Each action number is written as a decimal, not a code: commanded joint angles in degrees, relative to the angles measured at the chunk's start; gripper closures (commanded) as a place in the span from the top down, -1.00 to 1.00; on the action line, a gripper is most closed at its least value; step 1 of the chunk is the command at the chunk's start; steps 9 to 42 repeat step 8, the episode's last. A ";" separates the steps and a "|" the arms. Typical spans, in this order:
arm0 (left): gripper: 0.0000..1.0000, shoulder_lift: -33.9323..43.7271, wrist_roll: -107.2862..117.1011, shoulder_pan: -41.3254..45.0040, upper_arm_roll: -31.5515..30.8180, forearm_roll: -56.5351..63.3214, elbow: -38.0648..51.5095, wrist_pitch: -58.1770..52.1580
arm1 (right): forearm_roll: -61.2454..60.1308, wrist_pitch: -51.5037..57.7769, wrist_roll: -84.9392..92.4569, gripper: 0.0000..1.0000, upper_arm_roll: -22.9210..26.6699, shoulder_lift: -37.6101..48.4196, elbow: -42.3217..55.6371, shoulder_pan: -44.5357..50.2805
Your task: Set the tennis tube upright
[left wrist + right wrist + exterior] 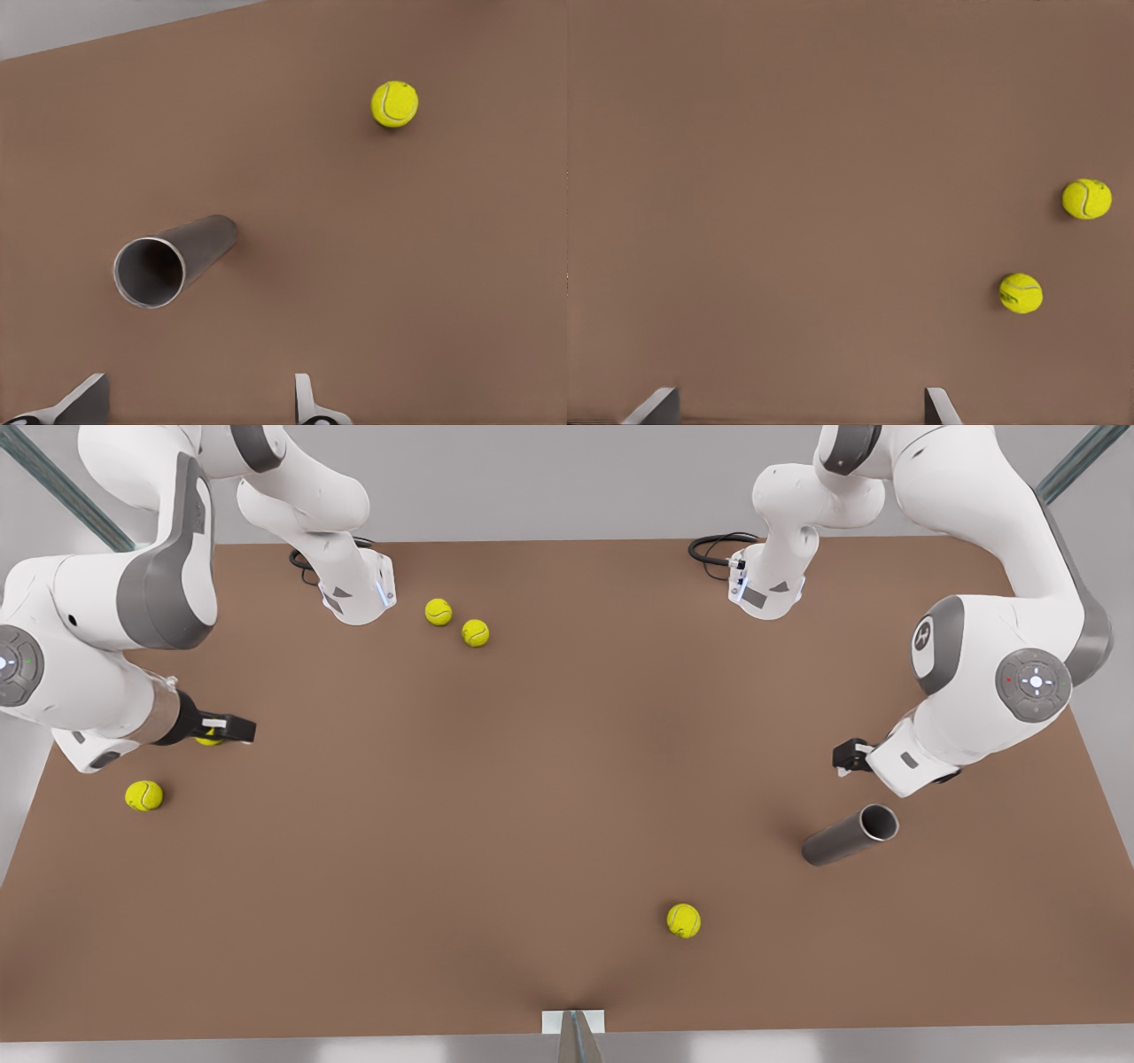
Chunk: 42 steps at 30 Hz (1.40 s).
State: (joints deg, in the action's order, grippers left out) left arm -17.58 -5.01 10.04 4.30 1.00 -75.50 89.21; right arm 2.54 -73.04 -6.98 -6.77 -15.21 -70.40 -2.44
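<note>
— Where is the tennis tube (849, 835) found?

— It is seen standing upright on the brown table (532, 797), toward the edge at the front view's right, its open rimmed mouth facing up. In the left wrist view the tube (171, 260) is seen mouth-on, hollow and dark inside.

— And the left gripper (850, 756)?

— It is held above the table just beside the tube, apart from it. Its fingers (87, 400) are spread wide, with nothing between them.

— The right gripper (232, 728)?

— It is kept over the table near the opposite edge, at the front view's left, above a tennis ball (209, 738) that is partly hidden by it. Its fingertips (656, 407) are spread as well and nothing is pinched.

— What else is on the table?

— A pair of balls (456, 623) is seen near the far edge, one ball (143, 795) close to the right gripper, and another ball (683, 920) toward the near edge, well apart from the tube.
</note>
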 commanded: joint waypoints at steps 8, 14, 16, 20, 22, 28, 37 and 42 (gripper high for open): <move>1.00 0.27 -0.18 -0.11 0.00 0.14 0.00 -0.35 | 0.01 0.00 0.83 1.00 0.00 0.00 0.00 0.07; 1.00 0.27 -0.18 -0.11 0.00 0.14 0.00 -0.35 | 0.01 0.00 0.83 1.00 0.00 0.00 0.00 0.07; 1.00 0.27 -0.18 -0.11 0.00 0.14 0.00 -0.35 | 0.01 0.00 0.83 1.00 0.00 0.00 0.00 0.07; 1.00 0.27 -0.18 -0.11 0.00 0.14 0.00 -0.35 | 0.01 0.00 0.83 1.00 0.00 0.00 0.00 0.07; 1.00 0.27 -0.18 -0.11 0.00 0.14 0.00 -0.35 | 0.01 0.00 0.83 1.00 0.00 0.00 0.00 0.07; 1.00 0.27 -0.18 -0.11 0.00 0.14 0.00 -0.35 | 0.01 0.00 0.83 1.00 0.00 0.00 0.00 0.07; 1.00 0.27 -0.18 -0.11 0.00 0.14 0.00 -0.35 | 0.01 0.00 0.83 1.00 0.00 0.00 0.00 0.07; 1.00 0.27 -0.18 -0.11 0.00 0.14 0.00 -0.35 | 0.01 0.00 0.83 1.00 0.00 0.00 0.00 0.07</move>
